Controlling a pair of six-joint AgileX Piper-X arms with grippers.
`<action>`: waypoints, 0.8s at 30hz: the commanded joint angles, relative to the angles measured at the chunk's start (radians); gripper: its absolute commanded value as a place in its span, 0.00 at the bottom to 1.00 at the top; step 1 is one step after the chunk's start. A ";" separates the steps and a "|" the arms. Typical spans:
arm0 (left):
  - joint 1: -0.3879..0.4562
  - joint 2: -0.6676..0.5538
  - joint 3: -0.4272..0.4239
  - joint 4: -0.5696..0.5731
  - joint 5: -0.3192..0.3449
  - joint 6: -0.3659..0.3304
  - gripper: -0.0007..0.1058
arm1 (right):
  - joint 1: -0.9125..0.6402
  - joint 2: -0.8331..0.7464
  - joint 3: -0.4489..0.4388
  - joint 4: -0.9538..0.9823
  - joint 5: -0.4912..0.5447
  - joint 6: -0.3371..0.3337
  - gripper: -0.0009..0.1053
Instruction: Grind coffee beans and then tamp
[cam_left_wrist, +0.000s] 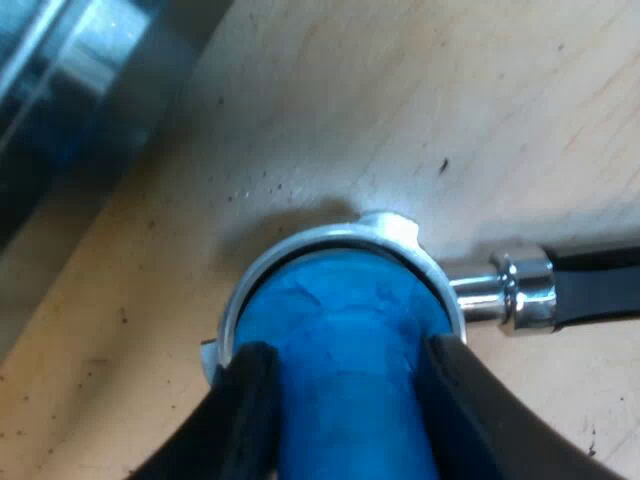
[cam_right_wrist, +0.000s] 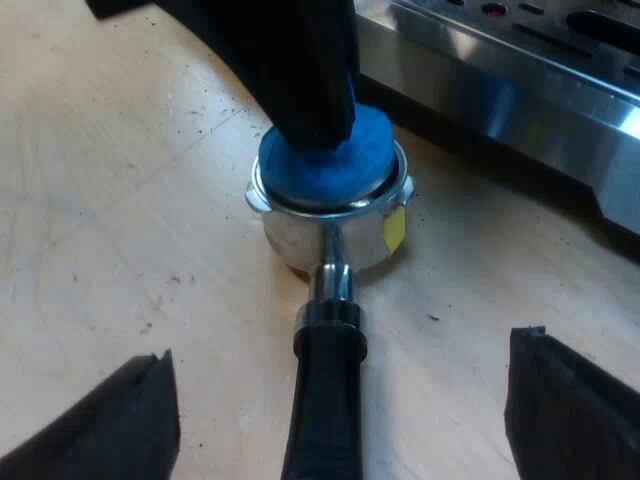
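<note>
Our left gripper (cam_left_wrist: 350, 360) is clamped on the blue round tamper (cam_left_wrist: 335, 300), which sits in the basket of the shiny metal holder (cam_left_wrist: 300, 248) on the light wooden table (cam_left_wrist: 450, 100). Our right gripper (cam_right_wrist: 345, 390) stands wide apart, with the dark handle (cam_right_wrist: 322, 400) between its fingers, untouched. We judge that grinding is done and tamping is in hand; taking the tamper out is left.

No legible text or labels.
</note>
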 joint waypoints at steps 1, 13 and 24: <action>-0.005 -0.004 -0.007 -0.001 0.003 -0.001 0.01 | 0.001 -0.003 -0.001 -0.012 0.002 0.002 0.66; -0.005 -0.004 -0.007 -0.001 0.006 -0.001 0.01 | 0.001 -0.003 -0.001 -0.012 0.002 0.002 0.66; -0.005 0.011 -0.007 -0.001 0.008 -0.001 0.01 | 0.001 -0.003 -0.001 -0.012 0.002 0.002 0.66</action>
